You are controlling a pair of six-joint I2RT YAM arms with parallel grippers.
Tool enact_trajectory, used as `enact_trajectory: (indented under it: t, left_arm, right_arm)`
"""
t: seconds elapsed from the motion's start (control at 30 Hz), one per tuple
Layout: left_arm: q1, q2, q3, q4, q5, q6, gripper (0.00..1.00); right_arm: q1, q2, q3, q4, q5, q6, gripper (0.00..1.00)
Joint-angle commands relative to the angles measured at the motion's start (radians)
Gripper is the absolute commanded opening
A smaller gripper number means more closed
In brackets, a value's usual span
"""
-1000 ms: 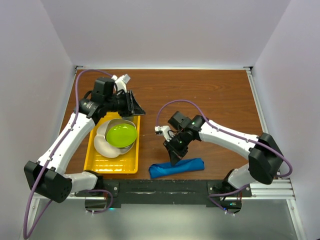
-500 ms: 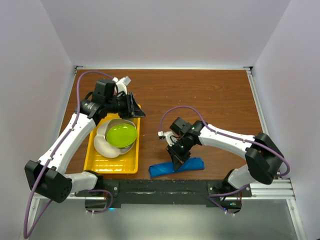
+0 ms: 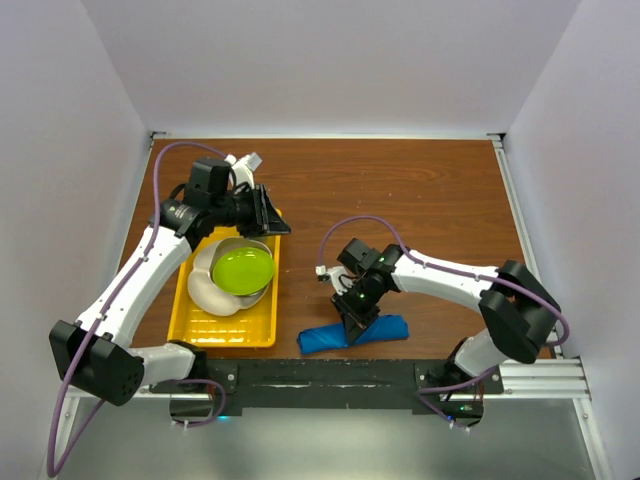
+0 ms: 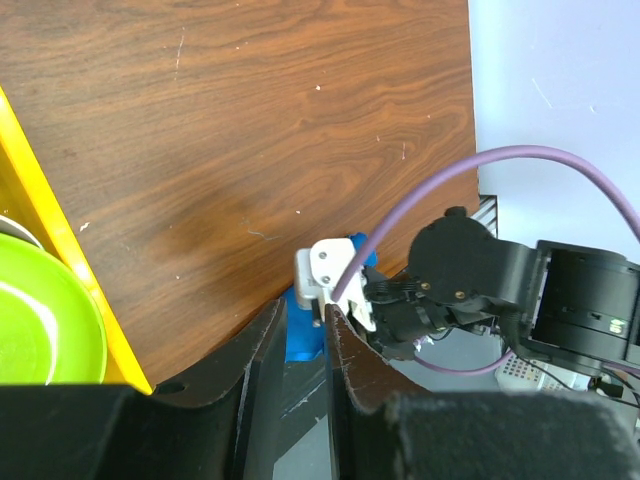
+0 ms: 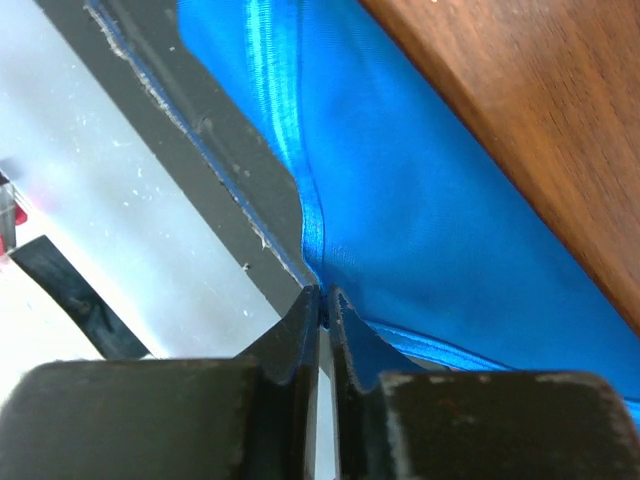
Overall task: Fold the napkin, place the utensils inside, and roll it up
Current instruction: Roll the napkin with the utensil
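- Napkin (image 3: 385,329): bright blue cloth, lies as a long bundle along the table's (image 3: 420,190) near edge, just R of the yellow tray (image 3: 225,342). In the R wrist view its near side reaches close to the black rail (image 3: 320,378).
- R gripper (image 3: 355,318): down on the bundle's middle, jaws closed together w/ a crease of the cloth nipped at the tips. My guess: it grips low at the near hem to tuck or tighten the roll, so the task looks late-stage.
- Fork: not visible in any view. It may be inside the bundle; can't tell.
- L gripper (image 3: 278,215): hangs over the tray's far R corner, well apart from the napkin. Jaws are a slim gap apart, nothing btw them. Prob. parked there to stay out of the R arm's way.
- Tray holds a lime-green bowl (image 3: 242,269) sitting on a white dish (image 3: 205,285). Neither is part of this job, hence off at L.
- Writing/brands: none legible on cloth, tray, dishes or arms.
- Risk (guess): the bundle sits at the edge, so a tug toward the rail could drag it off the table.
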Motion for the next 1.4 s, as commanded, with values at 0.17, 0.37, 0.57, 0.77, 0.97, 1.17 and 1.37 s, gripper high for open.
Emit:
enact_trajectory:
  t: [0.17, 0.37, 0.57, 0.77, 0.97, 1.17, 1.37]
  left_arm:
    - [-0.002, -0.023, 0.013, -0.005, 0.007, 0.006, 0.26]
    - [-0.002, -0.023, 0.013, -0.005, 0.006, 0.006, 0.26]
    - [-0.002, -0.026, 0.012, -0.004, 0.006, 0.006, 0.26]
    - [-0.002, -0.029, 0.028, -0.008, 0.001, 0.008, 0.27]
    - [-0.002, -0.034, 0.137, 0.015, -0.051, -0.004, 0.31]
    - [0.000, -0.063, 0.183, 0.117, -0.108, -0.015, 0.33]
    - [0.000, -0.121, 0.171, 0.183, -0.238, -0.033, 0.48]
  right_arm:
    - [0.015, 0.022, -0.033, 0.040, 0.006, 0.036, 0.27]
    - [0.017, -0.004, -0.036, 0.032, 0.016, 0.049, 0.37]
    - [0.020, -0.026, -0.013, 0.040, 0.058, 0.058, 0.29]
    - [0.038, -0.142, 0.088, 0.102, 0.189, 0.050, 0.32]
    - [0.038, -0.335, 0.214, 0.294, 0.557, 0.072, 0.45]
    - [0.038, -0.467, 0.282, 0.400, 0.902, 0.171, 0.98]
    - [0.037, -0.540, 0.285, 0.257, 1.252, 0.302, 0.98]
